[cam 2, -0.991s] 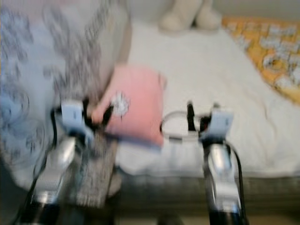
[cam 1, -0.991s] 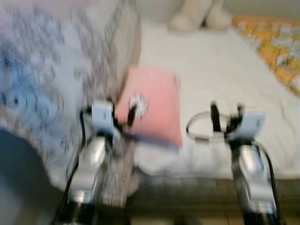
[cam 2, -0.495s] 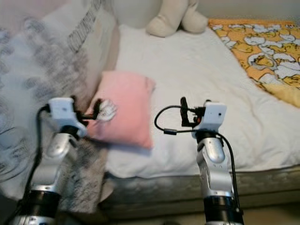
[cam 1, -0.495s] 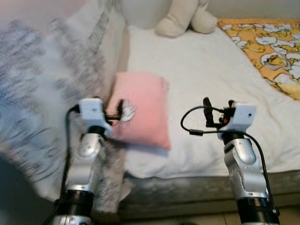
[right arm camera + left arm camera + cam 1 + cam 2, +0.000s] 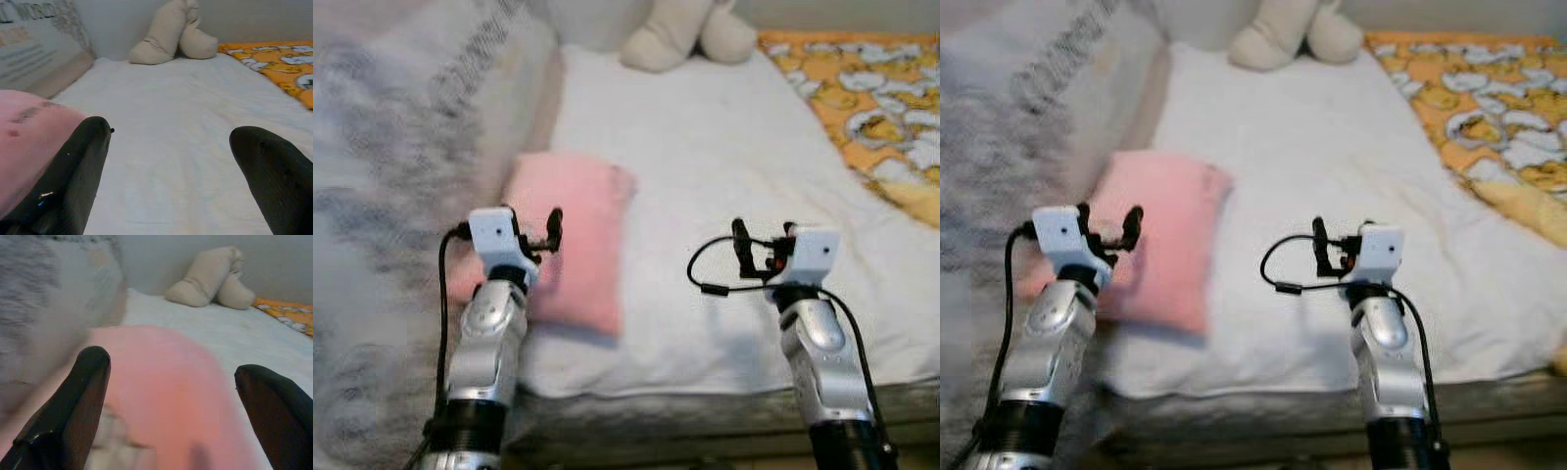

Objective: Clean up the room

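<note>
On the white bed [image 5: 724, 157], toward its left near side, a pink pillow [image 5: 573, 225] lies beside a grey patterned blanket [image 5: 391, 147]. In the eye views, the left gripper [image 5: 536, 233] hovers over the pillow's near end, the right gripper [image 5: 762, 251] over bare sheet; a beige plush toy [image 5: 1283, 34] sits far off, an orange duck-print cover [image 5: 1489, 108] at right. In the left wrist view, released fingers [image 5: 73, 406] straddle the pillow. In the right wrist view, spread fingers [image 5: 68, 176] frame sheet, empty.

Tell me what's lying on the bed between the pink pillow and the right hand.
Nothing: between the pink pillow and the right hand, the eye views show bare white bedsheet, crossed only by the hand's own black cable.
</note>
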Motion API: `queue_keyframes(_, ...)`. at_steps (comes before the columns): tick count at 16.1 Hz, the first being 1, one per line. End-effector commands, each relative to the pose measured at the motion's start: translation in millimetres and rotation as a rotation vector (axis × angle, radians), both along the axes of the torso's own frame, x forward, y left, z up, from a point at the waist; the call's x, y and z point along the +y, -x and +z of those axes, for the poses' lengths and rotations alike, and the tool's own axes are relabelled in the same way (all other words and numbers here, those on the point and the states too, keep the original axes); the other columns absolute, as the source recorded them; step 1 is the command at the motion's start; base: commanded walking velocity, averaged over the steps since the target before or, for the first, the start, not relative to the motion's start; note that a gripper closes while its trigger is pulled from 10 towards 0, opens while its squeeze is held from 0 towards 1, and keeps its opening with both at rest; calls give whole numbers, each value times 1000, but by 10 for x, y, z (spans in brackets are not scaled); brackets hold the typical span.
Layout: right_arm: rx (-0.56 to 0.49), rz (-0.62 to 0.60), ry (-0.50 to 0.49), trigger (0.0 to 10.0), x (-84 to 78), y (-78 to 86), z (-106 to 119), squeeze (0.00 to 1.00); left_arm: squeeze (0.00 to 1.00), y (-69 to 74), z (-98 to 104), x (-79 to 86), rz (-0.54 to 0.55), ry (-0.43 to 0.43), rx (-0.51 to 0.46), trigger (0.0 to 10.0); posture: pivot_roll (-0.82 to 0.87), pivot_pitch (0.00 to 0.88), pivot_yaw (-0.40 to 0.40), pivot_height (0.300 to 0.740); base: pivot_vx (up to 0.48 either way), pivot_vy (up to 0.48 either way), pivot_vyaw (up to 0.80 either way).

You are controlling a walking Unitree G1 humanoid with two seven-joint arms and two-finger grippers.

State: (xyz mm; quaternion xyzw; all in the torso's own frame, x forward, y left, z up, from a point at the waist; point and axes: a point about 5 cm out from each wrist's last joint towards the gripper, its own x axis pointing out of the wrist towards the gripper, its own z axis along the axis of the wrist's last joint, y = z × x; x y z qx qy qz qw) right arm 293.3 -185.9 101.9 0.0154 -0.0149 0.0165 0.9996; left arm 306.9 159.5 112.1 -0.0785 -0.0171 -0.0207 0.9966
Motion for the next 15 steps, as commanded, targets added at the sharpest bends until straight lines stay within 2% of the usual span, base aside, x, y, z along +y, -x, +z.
queue_keyframes(1, -10, -12, -1, 10000, -42, -18, 35, 0, 0, 3, 57, -51, -28, 6, -33, 10000, -94, 1, 35, 727, 270, -394, 0)
queue_keyframes(3, -6, -12, 5, 10000, -54, -28, 30, 0, 0, 5, 72, -102, -51, 18, -50, 10000, -101, 0, 34, 727, 264, -399, 0)
queue_keyframes(10, 2, 1, 17, 10000, -46, -85, 33, 0, 0, -3, 143, -211, -120, 12, -107, 10000, -103, 0, 38, 727, 0, -435, 0)
queue_keyframes(13, -2, -12, 5, 10000, -87, -98, 43, 0, 0, -28, 113, -229, -127, -4, -91, 10000, -104, 0, 43, 727, 0, -455, 0)
queue_keyframes(15, 2, -25, 1, 10000, -96, -67, 26, 0, 0, -65, 0, -150, -76, -23, -22, 10000, -113, 0, 52, 727, 0, -433, 0)
